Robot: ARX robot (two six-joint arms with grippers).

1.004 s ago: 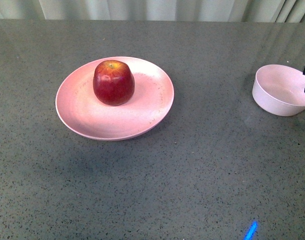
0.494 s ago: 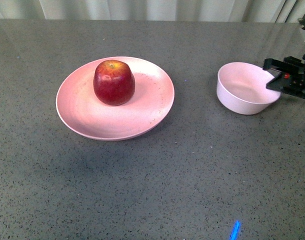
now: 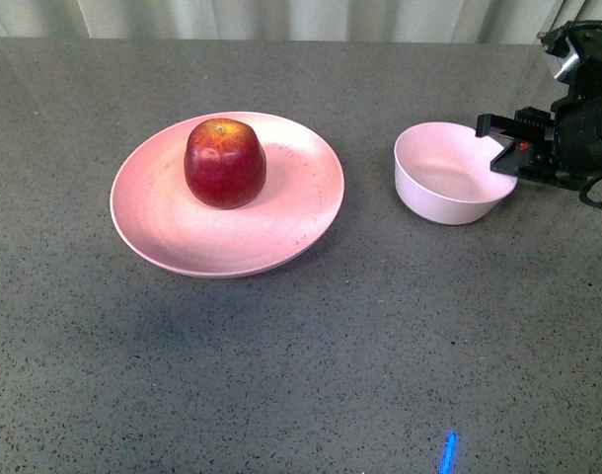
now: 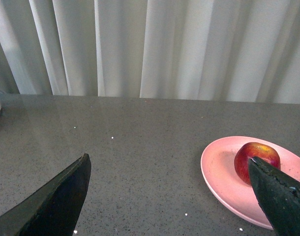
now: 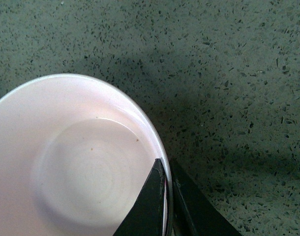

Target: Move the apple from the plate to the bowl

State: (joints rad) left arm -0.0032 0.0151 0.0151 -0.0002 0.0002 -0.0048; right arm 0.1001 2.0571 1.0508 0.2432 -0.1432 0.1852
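Note:
The dark-red apple [image 3: 224,163] sits on the wide pink plate [image 3: 301,212] left of centre on the table. The small pale bowl [image 3: 444,174] stands to the plate's right, empty. My right gripper [image 3: 505,148] is shut on the bowl's right rim, one finger inside and one outside; the right wrist view shows the rim [image 5: 155,142] pinched between the fingertips [image 5: 157,184]. My left gripper [image 4: 169,169] is open and empty, off to the plate's left; in its view the apple [image 4: 253,157] and plate [image 4: 216,172] lie beyond one finger. The left arm is out of the front view.
The table is a dark grey speckled top [image 3: 311,365]. Pale curtains [image 3: 281,18] hang behind its far edge. A small blue light spot [image 3: 447,452] lies near the front edge.
My right gripper has dragged the bowl leftward across the table, from the right edge of view to close beside the plate. The apple and plate have not moved.

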